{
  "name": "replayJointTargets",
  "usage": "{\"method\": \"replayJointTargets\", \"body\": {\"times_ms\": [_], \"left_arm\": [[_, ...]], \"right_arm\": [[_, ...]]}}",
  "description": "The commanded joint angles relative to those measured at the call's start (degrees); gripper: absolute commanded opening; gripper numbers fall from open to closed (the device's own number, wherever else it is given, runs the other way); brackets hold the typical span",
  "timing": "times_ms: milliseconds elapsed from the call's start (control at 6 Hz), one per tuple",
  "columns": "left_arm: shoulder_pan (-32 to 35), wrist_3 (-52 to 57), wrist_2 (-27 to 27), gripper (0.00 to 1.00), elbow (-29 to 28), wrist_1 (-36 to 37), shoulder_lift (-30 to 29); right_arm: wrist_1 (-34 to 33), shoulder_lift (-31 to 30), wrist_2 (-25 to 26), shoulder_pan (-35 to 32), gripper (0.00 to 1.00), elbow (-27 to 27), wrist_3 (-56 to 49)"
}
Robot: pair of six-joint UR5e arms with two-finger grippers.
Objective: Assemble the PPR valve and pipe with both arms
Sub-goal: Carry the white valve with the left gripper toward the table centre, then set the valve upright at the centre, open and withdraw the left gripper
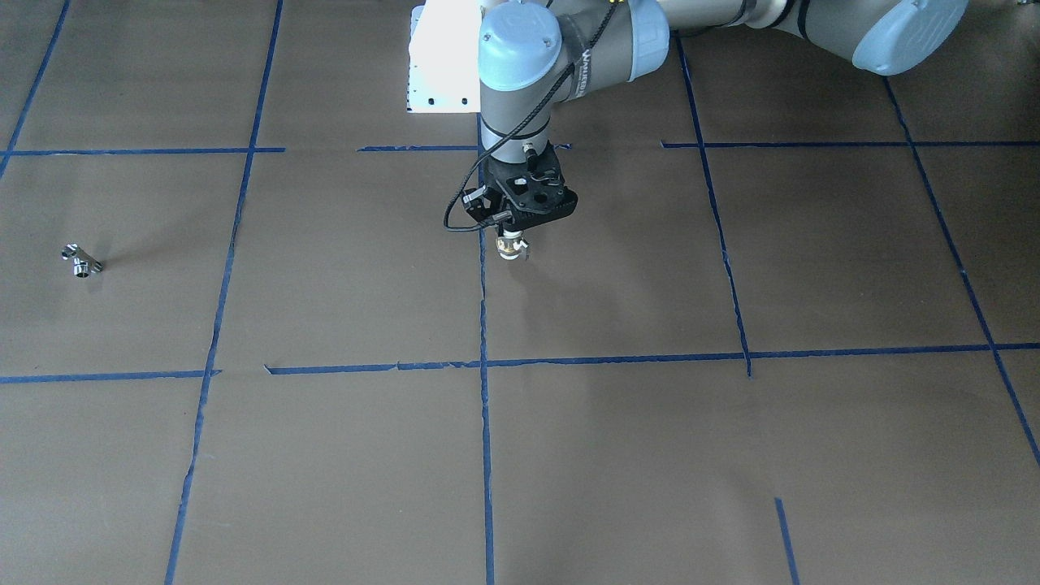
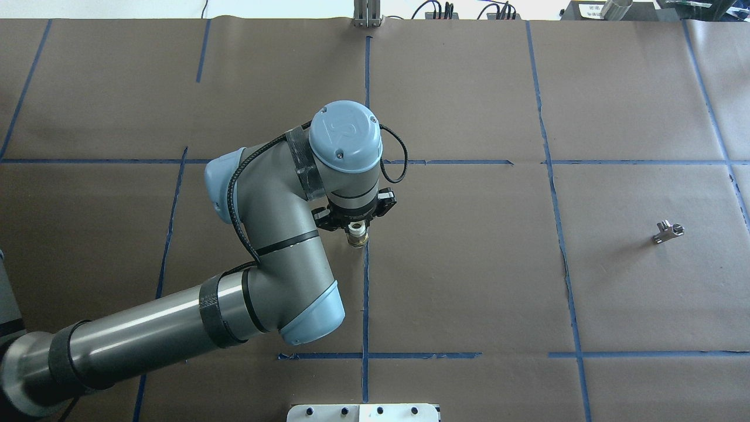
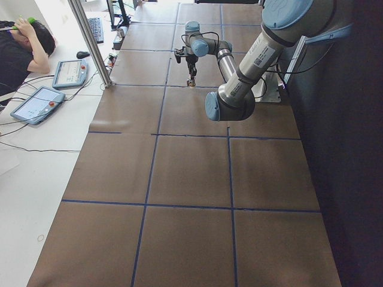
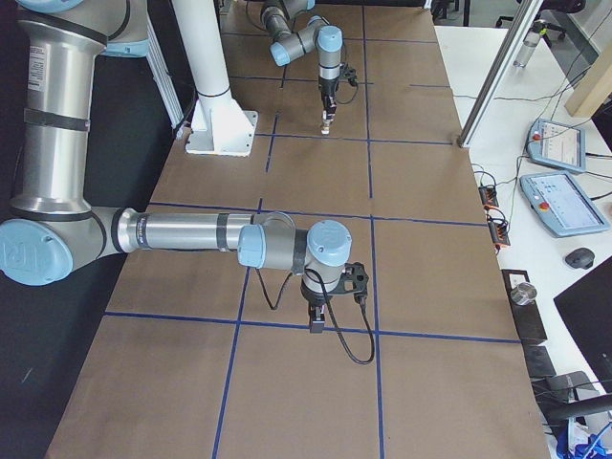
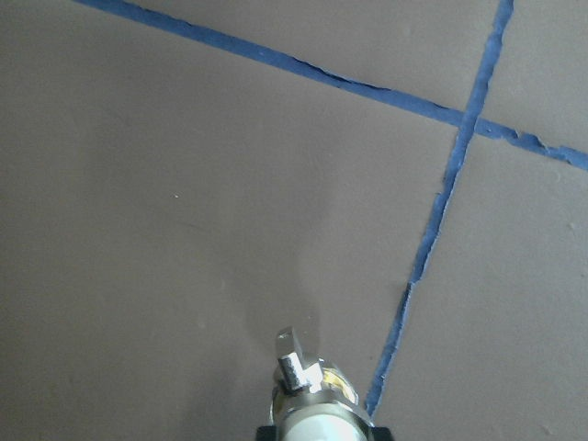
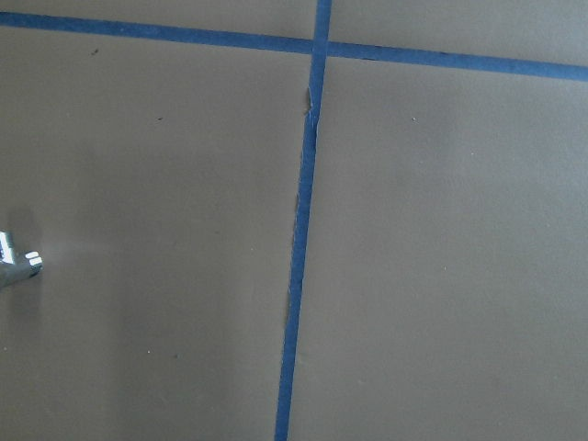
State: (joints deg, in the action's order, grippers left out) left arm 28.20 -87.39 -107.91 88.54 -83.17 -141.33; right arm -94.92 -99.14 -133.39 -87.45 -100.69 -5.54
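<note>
My left gripper (image 1: 510, 234) points straight down over the middle of the table and is shut on the PPR valve (image 1: 512, 247). The valve hangs below the fingers, and its brass-and-silver middle and side tab show in the overhead view (image 2: 356, 237) and the left wrist view (image 5: 308, 400). The chrome T-shaped pipe (image 2: 668, 231) lies alone on the brown paper far off on my right side (image 1: 81, 262); a sliver of it shows at the left edge of the right wrist view (image 6: 14, 262). My right gripper (image 4: 316, 320) shows only in the exterior right view, pointing down; I cannot tell whether it is open.
The table is covered in brown paper with a grid of blue tape lines (image 2: 366, 293). The white pedestal base (image 1: 439, 57) stands at the robot's edge. An aluminium post (image 3: 90, 42), tablets (image 3: 36, 104) and a person sit beyond the far edge.
</note>
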Motion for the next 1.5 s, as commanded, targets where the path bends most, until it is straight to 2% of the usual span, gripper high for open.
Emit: {"method": "replayJointTargets", "body": {"times_ms": [0, 167, 333, 500, 667, 833, 1167, 1333], "left_arm": [[-0.8, -0.1, 0.1, 0.0, -0.8, -0.5, -0.1], [-0.8, -0.1, 0.1, 0.04, -0.9, -0.6, -0.1], [-0.8, 0.0, 0.1, 0.27, -0.9, -0.6, -0.1], [-0.8, 0.5, 0.1, 0.94, -0.8, -1.3, 0.2], [-0.8, 0.6, 0.1, 1.0, -0.8, -1.7, 0.2], [-0.4, 1.4, 0.0, 1.0, 0.4, -1.3, 0.2], [2.0, 10.6, -0.8, 1.0, 7.7, 4.5, 3.2], [5.9, 19.9, -4.3, 1.0, 14.4, 6.3, 9.6]], "right_arm": [[0.0, 0.0, 0.0, 0.0, 1.0, 0.1, 0.0], [0.0, 0.0, 0.0, 0.0, 1.0, 0.1, 0.0], [-0.1, 0.0, 0.0, 0.0, 1.0, 0.1, 0.0], [-0.1, 0.0, 0.0, 0.0, 1.0, 0.1, 0.0], [-0.1, 0.1, 0.0, 0.0, 1.0, 0.1, 0.0], [0.0, 0.2, 0.0, 0.0, 1.0, 0.0, 0.0], [0.0, 0.4, -0.1, 0.2, 1.0, -0.2, 0.0], [0.0, 1.4, -0.5, 0.3, 1.0, -0.2, 0.1]]}}
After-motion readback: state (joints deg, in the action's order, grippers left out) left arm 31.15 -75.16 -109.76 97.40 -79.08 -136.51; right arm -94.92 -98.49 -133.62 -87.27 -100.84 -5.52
